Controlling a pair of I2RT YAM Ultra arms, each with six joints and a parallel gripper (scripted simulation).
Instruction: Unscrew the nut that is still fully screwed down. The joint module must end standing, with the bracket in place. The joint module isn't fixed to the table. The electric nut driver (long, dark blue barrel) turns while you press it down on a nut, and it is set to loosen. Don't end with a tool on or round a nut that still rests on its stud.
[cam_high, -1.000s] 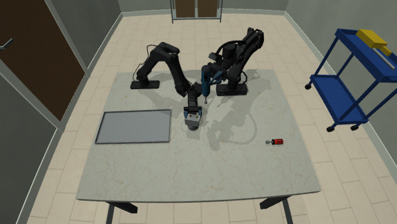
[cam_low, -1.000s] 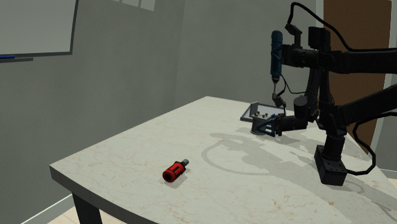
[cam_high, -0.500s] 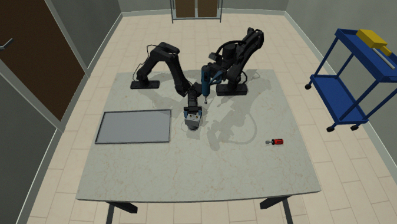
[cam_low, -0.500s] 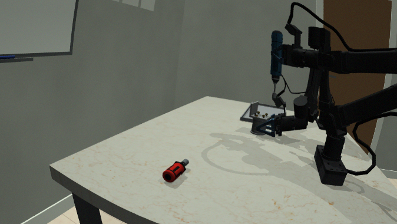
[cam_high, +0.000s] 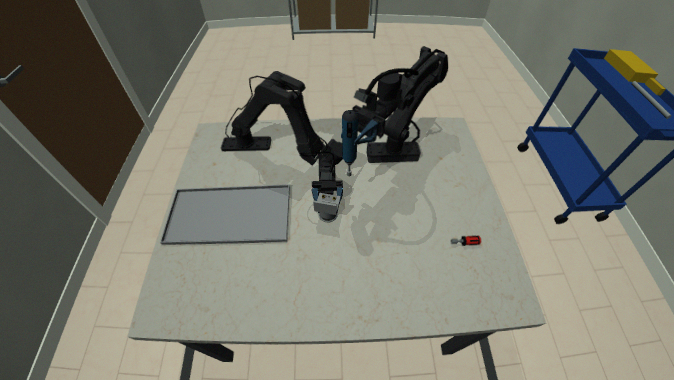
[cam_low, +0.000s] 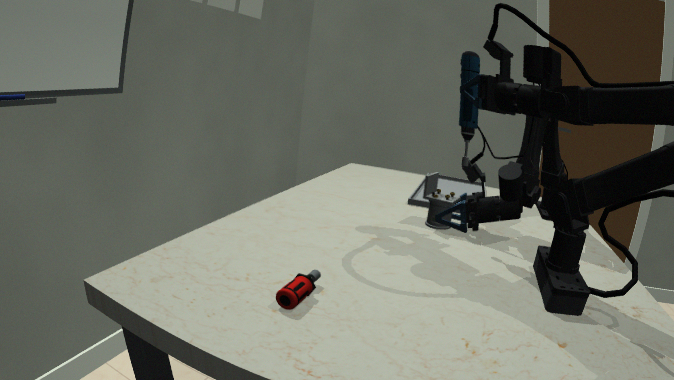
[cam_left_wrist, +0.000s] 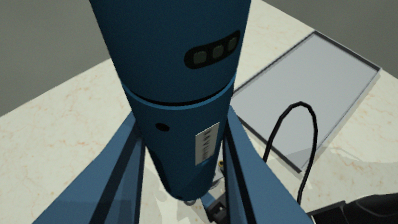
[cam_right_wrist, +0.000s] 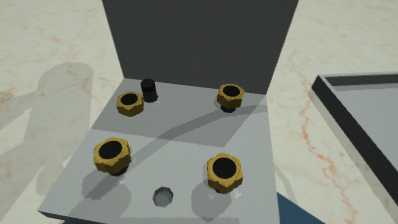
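Both arms are matte black, with chunky jointed links and thin black cables looping off them — blue, triangular openwork fingers (cam_low: 456, 215) at the ends. Rectangular black bases (cam_high: 393, 152) (cam_low: 565, 300), one dotted with small screw holes, sit near the counter's far edge (cam_high: 327, 120).
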